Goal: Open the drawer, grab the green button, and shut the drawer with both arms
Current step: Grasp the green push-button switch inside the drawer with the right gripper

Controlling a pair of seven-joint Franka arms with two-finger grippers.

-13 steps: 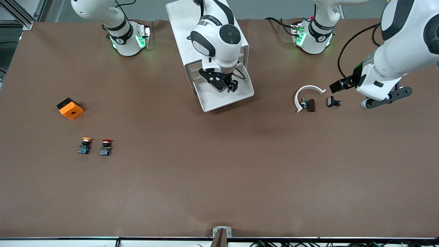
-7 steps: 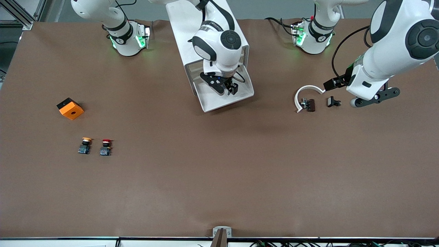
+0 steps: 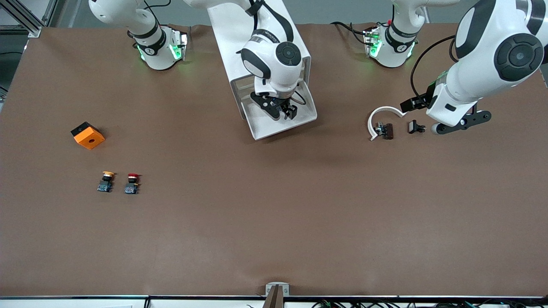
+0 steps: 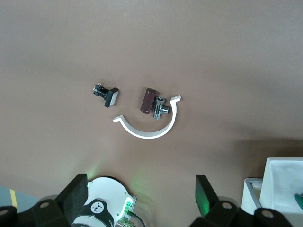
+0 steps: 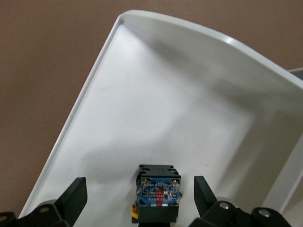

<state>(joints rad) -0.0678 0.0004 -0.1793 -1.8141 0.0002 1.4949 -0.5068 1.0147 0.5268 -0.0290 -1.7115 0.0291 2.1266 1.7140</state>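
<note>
The white cabinet (image 3: 231, 38) stands between the arm bases, with one drawer (image 3: 265, 126) pulled out toward the front camera. My right gripper (image 3: 284, 112) hangs low inside that drawer, open. In the right wrist view the button (image 5: 158, 191) lies on the drawer floor (image 5: 142, 109) between the two fingers of the right gripper (image 5: 140, 201), touching neither; its bluish base and black body show, its cap is hidden. In the front view the hand hides the button. My left gripper (image 3: 461, 122) is open and holds nothing, over the table toward the left arm's end; the left gripper (image 4: 140, 201) frames that arm's base.
A white curved piece (image 3: 382, 115), a brown fitting (image 3: 385, 130) and a small black part (image 3: 415, 127) lie just beside the left hand. Toward the right arm's end are an orange block (image 3: 87, 135), a yellow-capped button (image 3: 105, 181) and a red-capped button (image 3: 132, 183).
The left arm has swung inward toward the small parts and the cabinet. The right gripper has sunk slightly lower into the drawer. Both stay open.
</note>
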